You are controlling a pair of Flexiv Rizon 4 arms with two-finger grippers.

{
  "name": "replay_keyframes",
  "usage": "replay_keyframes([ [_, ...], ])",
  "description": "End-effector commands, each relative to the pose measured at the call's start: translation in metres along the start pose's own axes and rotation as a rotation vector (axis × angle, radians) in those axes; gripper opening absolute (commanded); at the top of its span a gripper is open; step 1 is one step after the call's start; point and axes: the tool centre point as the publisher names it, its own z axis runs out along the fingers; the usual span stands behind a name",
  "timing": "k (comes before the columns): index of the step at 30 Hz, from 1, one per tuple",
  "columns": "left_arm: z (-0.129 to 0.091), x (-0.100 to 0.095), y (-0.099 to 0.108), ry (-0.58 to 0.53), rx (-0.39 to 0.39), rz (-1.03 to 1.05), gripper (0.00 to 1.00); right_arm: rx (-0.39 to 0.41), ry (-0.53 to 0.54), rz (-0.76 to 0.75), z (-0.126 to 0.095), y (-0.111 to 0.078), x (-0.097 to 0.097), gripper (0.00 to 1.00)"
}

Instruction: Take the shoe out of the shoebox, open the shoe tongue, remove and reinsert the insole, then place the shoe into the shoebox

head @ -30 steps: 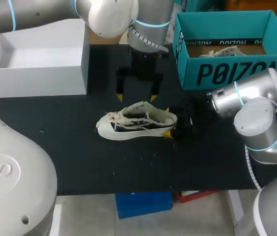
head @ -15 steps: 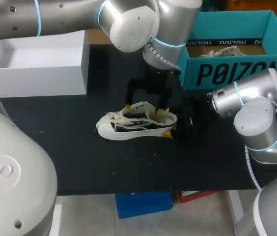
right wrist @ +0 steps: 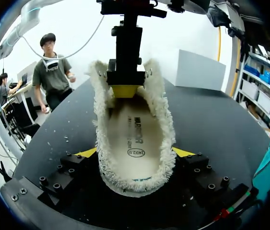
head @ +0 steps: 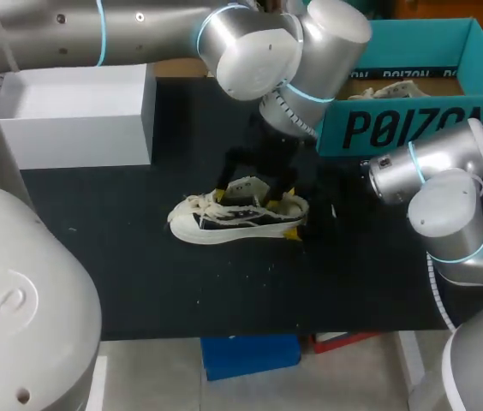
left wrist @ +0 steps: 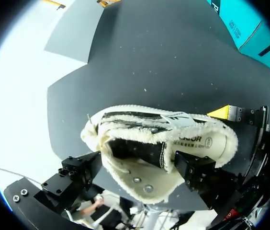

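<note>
A white low sneaker (head: 224,221) with a fleecy rim lies on its sole on the black table (head: 139,257), toe to the left. My right gripper (head: 294,214) is shut on its heel; in its wrist view the yellow tips press both sides of the heel (right wrist: 135,153). The printed insole (right wrist: 134,136) lies inside the shoe. My left gripper (head: 253,193) hangs open over the shoe (left wrist: 140,120), fingers in line with its length. One fingertip (right wrist: 124,90) is inside the opening by the tongue, the other finger (left wrist: 77,172) is over the laces. The teal shoebox (head: 404,128) stands at the back right.
A second shoe (head: 396,88) lies inside the teal shoebox. A white open box (head: 79,120) stands at the back left. Bare black table stretches in front of the sneaker to the near edge.
My left arm has swung forward and down from behind the shoe, bringing its open gripper onto the shoe's opening. The right gripper and the shoe have stayed put.
</note>
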Motion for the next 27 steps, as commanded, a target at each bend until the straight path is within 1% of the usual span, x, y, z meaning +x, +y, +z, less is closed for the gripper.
replay_keyframes([
  [1,0.0029,0.0052,-0.0044,-0.050,-0.006,0.008,1.00,0.002,-0.002,0.001,0.0025,0.0001,0.0001,0.00],
  [3,0.0035,0.0046,-0.0054,-0.055,-0.009,0.015,0.99,0.002,-0.002,0.001,0.0025,0.0001,0.0001,0.00],
  [4,0.0035,0.0044,-0.0057,-0.061,-0.009,0.019,0.87,0.002,-0.002,0.001,0.0025,0.0001,0.0001,0.00],
  [5,0.0036,0.0044,-0.0059,-0.063,-0.009,0.019,0.70,0.002,-0.002,0.001,0.0025,0.0001,0.0001,0.00],
  [6,0.0036,0.0044,-0.0060,-0.063,-0.009,0.020,0.60,0.002,-0.002,0.001,0.0025,0.0001,0.0001,0.00],
  [7,0.0036,0.0043,-0.0061,-0.065,-0.009,0.022,0.55,0.002,-0.002,0.001,0.0025,0.0001,0.0001,0.00],
  [8,0.0035,0.0043,-0.0062,-0.066,-0.009,0.023,0.50,0.002,-0.002,0.001,0.0025,0.0001,0.0001,0.00],
  [9,0.0034,0.0042,-0.0065,-0.066,-0.009,0.023,0.48,0.002,-0.002,0.001,0.0025,0.0001,0.0001,0.00],
  [10,0.0032,0.0041,-0.0068,-0.066,-0.010,0.024,0.41,0.002,-0.002,0.001,0.0025,0.0001,0.0001,0.00],
  [11,0.0031,0.0039,-0.0072,-0.067,-0.010,0.024,0.38,0.002,-0.002,0.001,0.0025,0.0001,0.0001,0.00],
  [13,0.0027,0.0037,-0.0076,-0.072,-0.001,0.030,0.39,0.002,-0.002,0.001,0.0025,0.0001,0.0001,0.00],
  [14,0.0025,0.0036,-0.0077,-0.077,0.002,0.030,0.37,0.002,-0.002,0.001,0.0025,0.0001,0.0001,0.00],
  [15,0.0023,0.0038,-0.0077,-0.078,0.003,0.031,0.29,0.002,-0.002,0.001,0.0025,0.0001,0.0001,0.00],
  [16,0.0021,0.0043,-0.0079,-0.080,0.004,0.035,0.12,0.002,-0.002,0.001,0.0025,0.0001,0.0001,0.00],
  [17,0.0020,0.0047,-0.0079,-0.081,0.005,0.035,0.03,0.002,-0.002,0.001,0.0025,0.0001,0.0001,0.00],
  [18,0.0019,0.0050,-0.0079,-0.083,0.006,0.036,0.00,0.002,-0.002,0.001,0.0025,0.0001,0.0001,0.00],
  [24,0.0013,0.0068,-0.0070,-0.089,0.016,0.044,0.00,0.002,-0.002,0.001,0.0025,0.0001,0.0001,0.00],
  [27,-0.0038,0.0051,-0.0059,-0.075,0.029,0.043,0.00,0.002,-0.002,0.001,0.0025,0.0001,0.0001,0.00],
])
